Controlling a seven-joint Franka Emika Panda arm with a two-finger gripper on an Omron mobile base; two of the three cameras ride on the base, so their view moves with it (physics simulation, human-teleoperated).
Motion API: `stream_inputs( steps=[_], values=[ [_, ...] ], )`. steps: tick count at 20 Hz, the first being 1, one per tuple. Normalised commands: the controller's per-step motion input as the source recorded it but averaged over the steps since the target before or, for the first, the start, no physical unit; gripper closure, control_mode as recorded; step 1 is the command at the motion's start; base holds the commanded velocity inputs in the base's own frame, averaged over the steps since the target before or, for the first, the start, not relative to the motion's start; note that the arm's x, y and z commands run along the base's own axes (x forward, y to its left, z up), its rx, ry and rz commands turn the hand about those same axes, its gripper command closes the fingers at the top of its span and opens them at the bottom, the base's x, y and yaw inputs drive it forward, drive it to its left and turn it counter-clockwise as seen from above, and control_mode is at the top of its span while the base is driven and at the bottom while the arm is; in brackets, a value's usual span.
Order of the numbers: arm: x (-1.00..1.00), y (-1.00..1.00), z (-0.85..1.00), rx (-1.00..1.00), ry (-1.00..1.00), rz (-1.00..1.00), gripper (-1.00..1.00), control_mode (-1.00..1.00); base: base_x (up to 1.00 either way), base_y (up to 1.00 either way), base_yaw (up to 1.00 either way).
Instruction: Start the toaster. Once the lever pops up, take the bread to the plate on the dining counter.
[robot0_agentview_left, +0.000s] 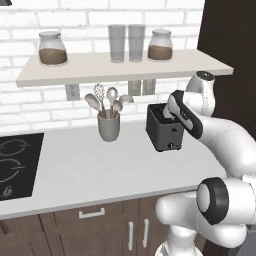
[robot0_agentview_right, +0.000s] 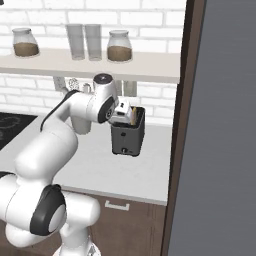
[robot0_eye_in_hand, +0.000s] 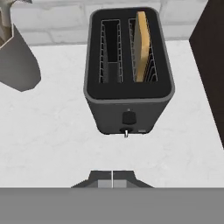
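Note:
The black two-slot toaster (robot0_eye_in_hand: 129, 70) stands on the white worktop, also seen in the left base view as the toaster (robot0_agentview_left: 165, 129) and in the right base view as the toaster (robot0_agentview_right: 127, 135). A pale tan slice of bread (robot0_eye_in_hand: 141, 46) stands upright in its right slot, its top edge poking out as the bread (robot0_agentview_right: 133, 115). A round knob (robot0_eye_in_hand: 127, 117) and a small lever (robot0_eye_in_hand: 126, 131) sit low on the toaster's front. My gripper (robot0_eye_in_hand: 112, 181) hovers above and just in front of the toaster, pointing down, fingers pressed together on nothing. The plate and the dining counter are out of view.
A grey utensil cup (robot0_agentview_left: 108, 126) with spoons and a whisk stands left of the toaster. A black hob (robot0_agentview_left: 15, 162) lies at the far left. A shelf (robot0_agentview_left: 125, 67) with jars and glasses hangs above. A dark tall cabinet side (robot0_agentview_right: 220, 125) rises right beside the toaster.

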Motion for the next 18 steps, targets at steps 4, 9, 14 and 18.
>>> stream_inputs(
  steps=[4, 9, 14, 18],
  values=[
    [0.16, -0.13, -0.26, 0.0, 0.0, 0.0, 1.0, -1.0, 0.0, 0.0, 0.0],
    [0.23, -0.15, -0.26, 0.0, 0.0, 0.0, 1.0, -1.0, 0.0, 0.0, 0.0],
    [0.11, -0.1, -0.23, 0.0, 0.0, 0.0, 1.0, -1.0, 0.0, 0.0, 0.0],
    [0.08, 0.0, -0.16, 0.0, 0.0, 0.0, 1.0, -1.0, 0.0, 0.0, 0.0]
  ],
)
